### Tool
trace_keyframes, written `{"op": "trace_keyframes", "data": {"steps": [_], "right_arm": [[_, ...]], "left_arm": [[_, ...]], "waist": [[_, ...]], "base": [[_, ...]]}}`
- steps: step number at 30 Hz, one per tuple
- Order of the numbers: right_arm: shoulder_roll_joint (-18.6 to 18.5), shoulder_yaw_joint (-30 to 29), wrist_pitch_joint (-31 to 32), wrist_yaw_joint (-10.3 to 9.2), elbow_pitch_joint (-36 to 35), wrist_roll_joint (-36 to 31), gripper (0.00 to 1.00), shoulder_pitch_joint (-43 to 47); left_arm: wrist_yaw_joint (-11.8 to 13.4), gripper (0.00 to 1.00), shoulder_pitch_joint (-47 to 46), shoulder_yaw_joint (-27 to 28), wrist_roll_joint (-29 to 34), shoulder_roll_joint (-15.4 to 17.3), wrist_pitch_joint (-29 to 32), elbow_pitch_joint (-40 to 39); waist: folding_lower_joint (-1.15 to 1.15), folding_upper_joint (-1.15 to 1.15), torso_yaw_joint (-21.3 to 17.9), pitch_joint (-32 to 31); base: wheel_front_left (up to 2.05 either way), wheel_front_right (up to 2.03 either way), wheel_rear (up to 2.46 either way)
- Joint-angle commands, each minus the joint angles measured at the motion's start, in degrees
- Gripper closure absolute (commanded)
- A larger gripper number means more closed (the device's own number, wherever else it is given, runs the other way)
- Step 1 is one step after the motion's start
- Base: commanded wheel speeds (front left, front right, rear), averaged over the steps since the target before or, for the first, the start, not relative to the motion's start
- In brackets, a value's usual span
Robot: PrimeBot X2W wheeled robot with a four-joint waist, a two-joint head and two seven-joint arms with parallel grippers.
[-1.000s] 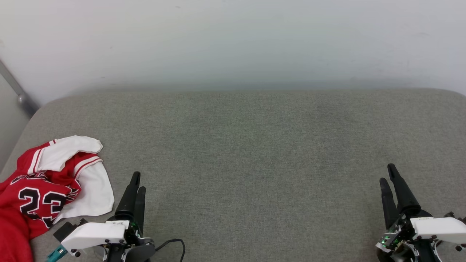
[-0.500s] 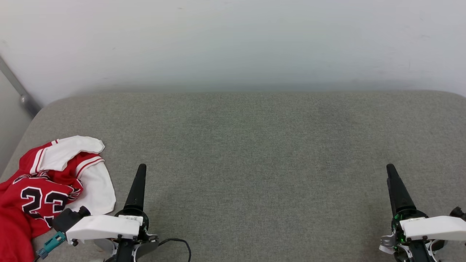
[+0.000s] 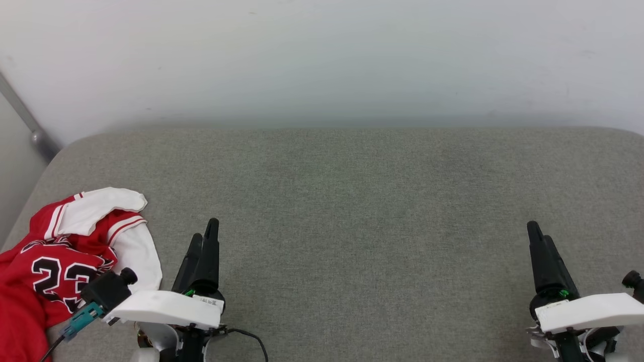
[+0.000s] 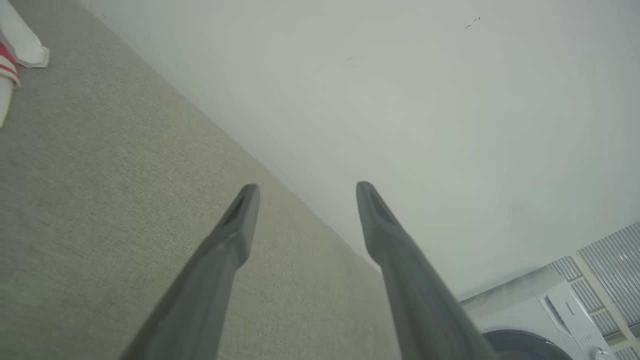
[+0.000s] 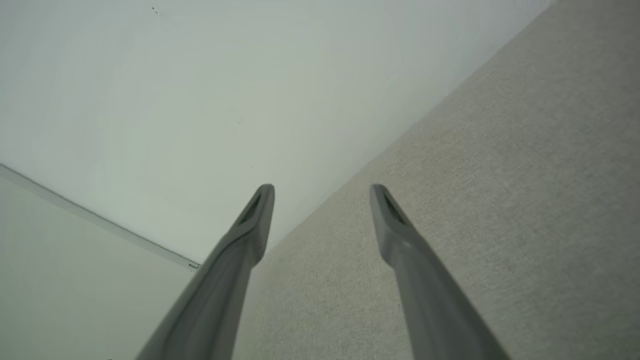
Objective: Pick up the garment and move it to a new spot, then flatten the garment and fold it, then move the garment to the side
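The garment point(image 3: 55, 256), a red jersey with white sleeves and a black "23", lies crumpled at the left edge of the grey cushioned surface point(image 3: 352, 201). A white sleeve edge of the garment point(image 4: 15, 40) peeks into the left wrist view's top left corner. My left gripper point(image 3: 204, 239) hovers just right of the garment, open and empty; its fingers point(image 4: 235, 225) stand well apart. My right gripper point(image 3: 538, 236) sits at the lower right, far from the garment, open with nothing between its fingers point(image 5: 390, 215).
A pale wall point(image 3: 322, 60) rises behind the surface. A grey metal bar point(image 3: 25, 120) runs down at the far left. A white appliance point(image 4: 545, 315) appears at the left wrist view's lower right corner. A cable point(image 3: 246, 337) trails from the left arm.
Both arms have rolled about their wrists, and the left gripper has shifted slightly right and up the view. The garment lies as before.
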Motion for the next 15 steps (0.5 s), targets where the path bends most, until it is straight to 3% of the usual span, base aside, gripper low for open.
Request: {"op": "trace_keyframes", "data": {"steps": [1,15], "right_arm": [[0.0,0.2,-0.4,0.00,-1.4,-2.6,0.00,-0.4],[-0.5,1.5,0.4,0.00,-4.4,-18.1,0.00,0.0]], "left_arm": [[0.0,0.00,-0.9,-0.4,2.7,0.2,-0.6,-1.2],[0.5,0.00,-1.0,-2.1,19.6,1.0,-3.1,-1.7]], "waist": [[0.00,0.00,0.0,0.0],[0.00,0.00,0.2,0.0]], "base": [[0.00,0.00,0.00],[0.00,0.00,0.00]]}}
